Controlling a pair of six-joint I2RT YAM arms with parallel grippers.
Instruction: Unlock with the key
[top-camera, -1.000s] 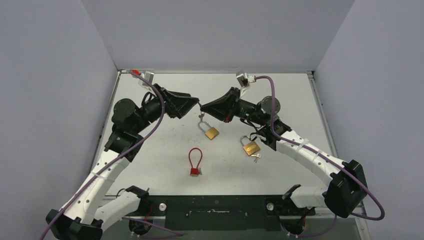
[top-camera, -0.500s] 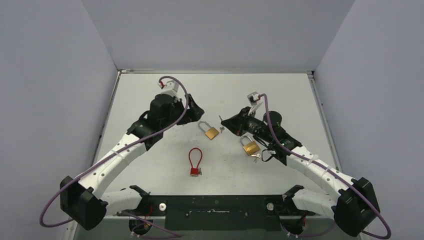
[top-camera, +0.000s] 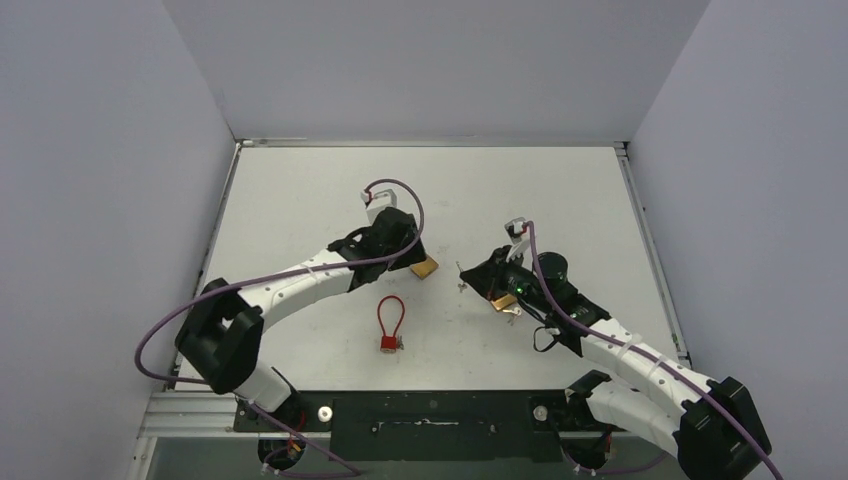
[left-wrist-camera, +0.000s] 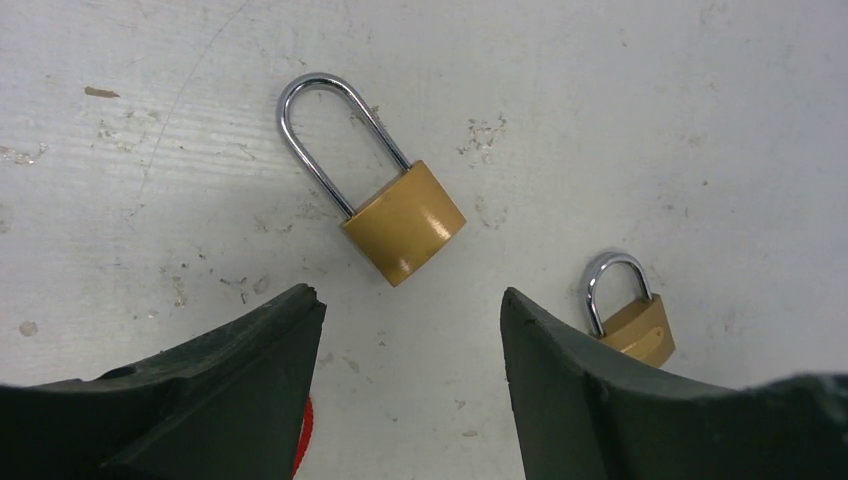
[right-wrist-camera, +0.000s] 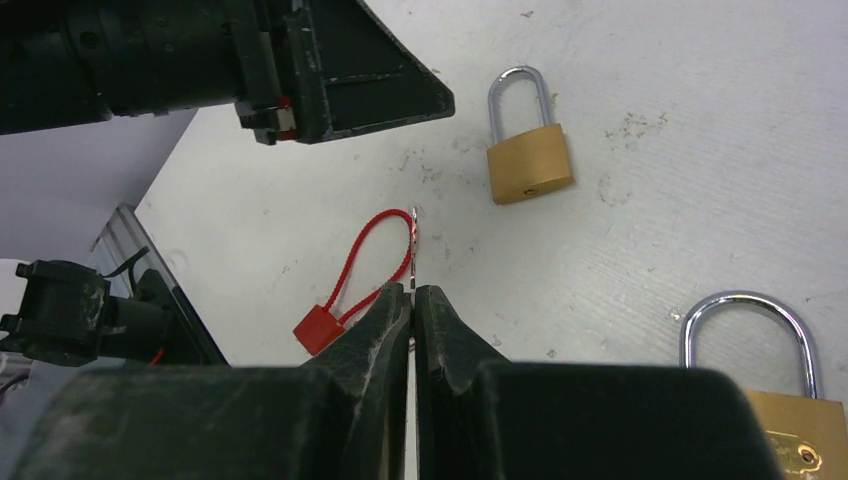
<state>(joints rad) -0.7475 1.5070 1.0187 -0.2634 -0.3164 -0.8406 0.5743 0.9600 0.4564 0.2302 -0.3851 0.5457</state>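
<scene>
A brass padlock with a long shackle (left-wrist-camera: 405, 222) lies flat on the table, just ahead of my open left gripper (left-wrist-camera: 410, 295), which holds nothing. From above, the left gripper (top-camera: 400, 250) covers most of that padlock (top-camera: 427, 267). My right gripper (right-wrist-camera: 413, 290) is shut on the key (right-wrist-camera: 413, 245), whose thin blade sticks out edge-on between the fingertips. In the top view the right gripper (top-camera: 470, 280) hovers right of the padlock, with the key (top-camera: 460, 287) at its tip. The key is apart from the padlock (right-wrist-camera: 528, 160).
A second, shorter brass padlock (right-wrist-camera: 790, 425) lies under the right gripper, mostly hidden from above (top-camera: 503, 300). A red cable lock (top-camera: 390, 322) lies nearer the bases, left of the key. Grey walls close in the white table (top-camera: 300, 190) on three sides.
The left arm swung forward from the back and came down over the long-shackle padlock, its jaws widening then narrowing a little. The right gripper moved nearer and lower with the key.
</scene>
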